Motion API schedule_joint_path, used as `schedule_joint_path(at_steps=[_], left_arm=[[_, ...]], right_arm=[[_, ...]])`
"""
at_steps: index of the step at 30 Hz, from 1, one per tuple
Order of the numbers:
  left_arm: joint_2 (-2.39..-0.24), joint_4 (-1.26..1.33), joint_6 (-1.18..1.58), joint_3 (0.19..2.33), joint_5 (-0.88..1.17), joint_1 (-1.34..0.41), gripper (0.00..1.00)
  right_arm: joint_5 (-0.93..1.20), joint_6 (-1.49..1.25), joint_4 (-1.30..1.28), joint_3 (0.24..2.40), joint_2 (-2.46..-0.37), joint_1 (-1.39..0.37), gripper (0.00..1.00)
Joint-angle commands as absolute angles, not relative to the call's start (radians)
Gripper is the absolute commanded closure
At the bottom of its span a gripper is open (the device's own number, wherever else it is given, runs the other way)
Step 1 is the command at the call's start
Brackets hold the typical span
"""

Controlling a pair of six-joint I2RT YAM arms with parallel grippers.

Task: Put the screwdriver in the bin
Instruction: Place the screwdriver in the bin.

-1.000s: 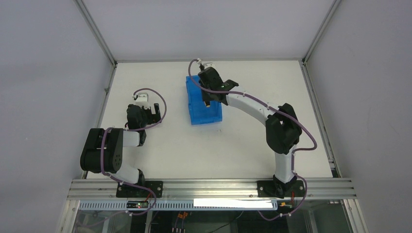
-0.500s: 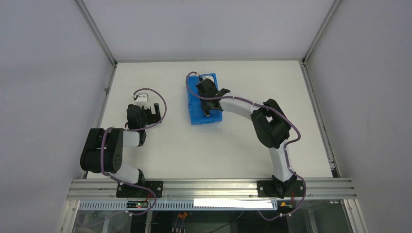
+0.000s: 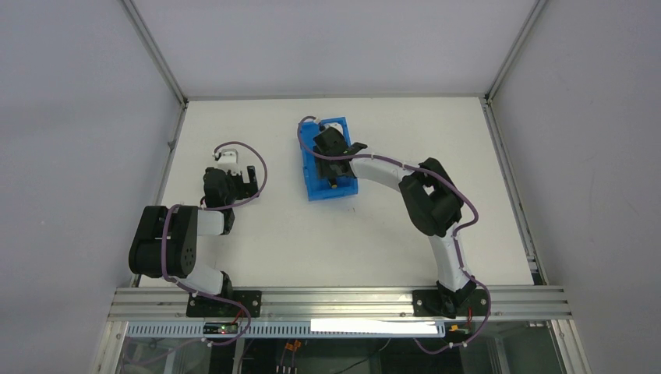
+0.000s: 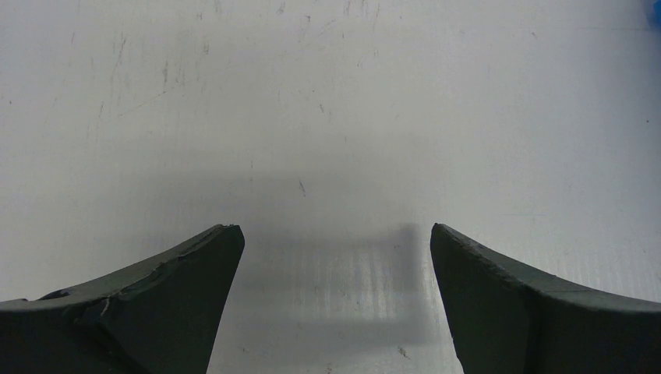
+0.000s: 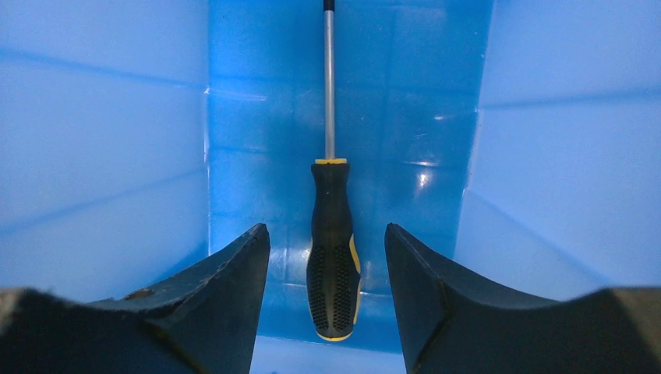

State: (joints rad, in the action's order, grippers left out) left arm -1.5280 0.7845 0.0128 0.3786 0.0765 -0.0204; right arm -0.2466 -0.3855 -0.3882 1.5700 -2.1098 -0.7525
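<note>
The blue bin (image 3: 316,167) stands at the table's middle back. The screwdriver (image 5: 332,249), black handle with yellow trim and a thin metal shaft, lies on the bin's floor (image 5: 257,117); its handle end shows in the top view (image 3: 333,184). My right gripper (image 5: 327,241) is open inside the bin, its fingers either side of the handle with gaps, not touching it. In the top view the right gripper (image 3: 331,148) sits over the bin. My left gripper (image 4: 335,234) is open and empty over bare table, left of the bin (image 3: 226,183).
The bin's sloped walls (image 5: 101,156) close in on both sides of the right gripper. The white table (image 3: 390,226) is edged by a metal frame. A sliver of blue (image 4: 655,8) shows at the left wrist view's top right corner.
</note>
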Motion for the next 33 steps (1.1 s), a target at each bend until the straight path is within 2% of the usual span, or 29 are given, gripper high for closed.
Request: schedule_joint_path(at_steps=[1, 15, 19, 24, 27, 33], left_arm=[[-1.507, 0.811, 0.017, 0.380, 0.057, -0.029, 0.01], [-1.507, 0.811, 0.017, 0.379, 0.057, -0.029, 0.01], [-1.508, 0.811, 0.017, 0.379, 0.057, -0.029, 0.01], [-1.508, 0.812, 0.017, 0.379, 0.056, -0.029, 0.01], [-1.507, 0.811, 0.017, 0.379, 0.056, -0.029, 0.01], [-1.507, 0.811, 0.017, 0.379, 0.056, -0.028, 0.01]], right_arm=[[-0.265, -0.390, -0.406, 1.634, -2.023, -0.755, 0.41], [-0.315, -0.317, -0.562, 1.791, -1.914, -0.762, 0.39], [-0.313, -0.283, -0.588, 1.841, -1.878, -0.762, 0.32], [-0.334, -0.239, -0.638, 1.918, -1.847, -0.762, 0.10], [-0.344, -0.199, -0.663, 1.970, -1.833, -0.761, 0.01], [-0.385, -0.130, -0.687, 2.018, -1.803, -0.761, 0.01]])
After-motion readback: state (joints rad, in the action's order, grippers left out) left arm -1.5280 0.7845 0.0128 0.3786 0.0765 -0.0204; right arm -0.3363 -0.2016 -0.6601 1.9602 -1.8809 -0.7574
